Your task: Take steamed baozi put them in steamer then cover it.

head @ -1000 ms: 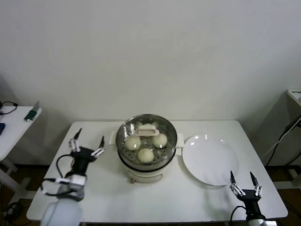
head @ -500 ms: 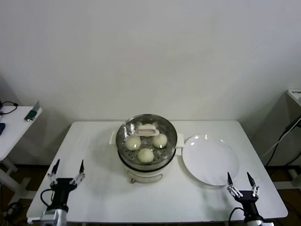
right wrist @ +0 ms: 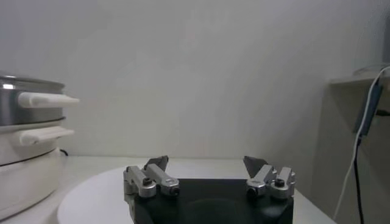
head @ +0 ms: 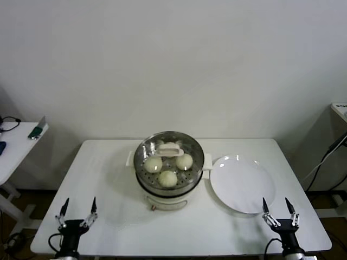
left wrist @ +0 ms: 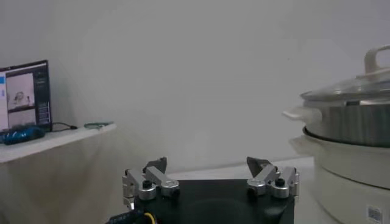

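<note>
Both end effectors, left [head: 76, 209] and right [head: 278, 208], gape empty, seemingly well short of the covered steamer [head: 168, 187].

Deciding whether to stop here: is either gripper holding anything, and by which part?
Nothing is held. The left gripper and right gripper are both open and empty at the table's near edge, apart from the covered steamer.

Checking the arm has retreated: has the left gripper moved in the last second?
Yes. The left gripper has pulled back from beside the steamer to the table's near edge.
</note>
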`<act>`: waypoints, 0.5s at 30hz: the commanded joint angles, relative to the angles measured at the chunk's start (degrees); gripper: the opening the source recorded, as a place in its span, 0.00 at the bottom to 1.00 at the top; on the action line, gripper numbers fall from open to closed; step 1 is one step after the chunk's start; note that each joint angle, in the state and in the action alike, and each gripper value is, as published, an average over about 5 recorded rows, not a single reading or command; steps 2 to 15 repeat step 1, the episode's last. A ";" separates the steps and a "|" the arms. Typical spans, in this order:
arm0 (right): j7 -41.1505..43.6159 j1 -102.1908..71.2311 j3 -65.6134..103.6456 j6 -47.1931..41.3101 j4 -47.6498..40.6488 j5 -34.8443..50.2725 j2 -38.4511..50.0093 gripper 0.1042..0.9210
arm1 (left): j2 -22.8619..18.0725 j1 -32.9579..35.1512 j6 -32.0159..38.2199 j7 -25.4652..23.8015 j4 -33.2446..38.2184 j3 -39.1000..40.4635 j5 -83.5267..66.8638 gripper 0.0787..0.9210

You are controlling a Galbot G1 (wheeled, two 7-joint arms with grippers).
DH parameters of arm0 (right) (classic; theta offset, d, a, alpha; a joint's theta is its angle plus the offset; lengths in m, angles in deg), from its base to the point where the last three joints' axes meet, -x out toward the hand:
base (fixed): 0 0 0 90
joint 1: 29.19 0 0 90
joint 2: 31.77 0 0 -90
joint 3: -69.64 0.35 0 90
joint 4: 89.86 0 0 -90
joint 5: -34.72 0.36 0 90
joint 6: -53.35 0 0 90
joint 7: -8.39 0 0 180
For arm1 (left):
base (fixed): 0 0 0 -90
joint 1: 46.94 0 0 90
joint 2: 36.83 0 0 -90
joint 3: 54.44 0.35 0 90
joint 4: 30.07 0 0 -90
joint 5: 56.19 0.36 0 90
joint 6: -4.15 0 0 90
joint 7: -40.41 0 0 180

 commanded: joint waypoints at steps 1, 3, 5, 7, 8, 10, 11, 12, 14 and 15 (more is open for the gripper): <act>0.07 -0.05 0.03 0.26 0.04 0.32 0.11 0.88 | -0.10 1.10 2.38 -0.09 -1.64 0.41 -1.30 0.88; 0.07 -0.05 0.03 0.26 0.04 0.32 0.11 0.88 | -0.10 1.10 2.38 -0.09 -1.64 0.41 -1.30 0.88; 0.07 -0.05 0.03 0.26 0.04 0.32 0.11 0.88 | -0.10 1.10 2.38 -0.09 -1.64 0.41 -1.30 0.88; 0.07 -0.05 0.03 0.26 0.04 0.32 0.11 0.88 | -0.10 1.10 2.38 -0.09 -1.64 0.41 -1.30 0.88; 0.07 -0.05 0.03 0.26 0.04 0.32 0.11 0.88 | -0.10 1.10 2.38 -0.09 -1.64 0.41 -1.30 0.88; 0.07 -0.05 0.03 0.26 0.04 0.32 0.11 0.88 | -0.10 1.10 2.38 -0.09 -1.64 0.41 -1.30 0.88; 0.07 -0.05 0.03 0.26 0.04 0.32 0.11 0.88 | -0.10 1.10 2.38 -0.09 -1.64 0.41 -1.30 0.88; 0.07 -0.05 0.03 0.26 0.04 0.32 0.11 0.88 | -0.10 1.10 2.38 -0.09 -1.64 0.41 -1.30 0.88; 0.07 -0.05 0.03 0.26 0.04 0.32 0.11 0.88 | -0.10 1.10 2.38 -0.09 -1.64 0.41 -1.30 0.88; 0.07 -0.05 0.03 0.26 0.04 0.32 0.11 0.88 | -0.10 1.10 2.38 -0.09 -1.64 0.41 -1.30 0.88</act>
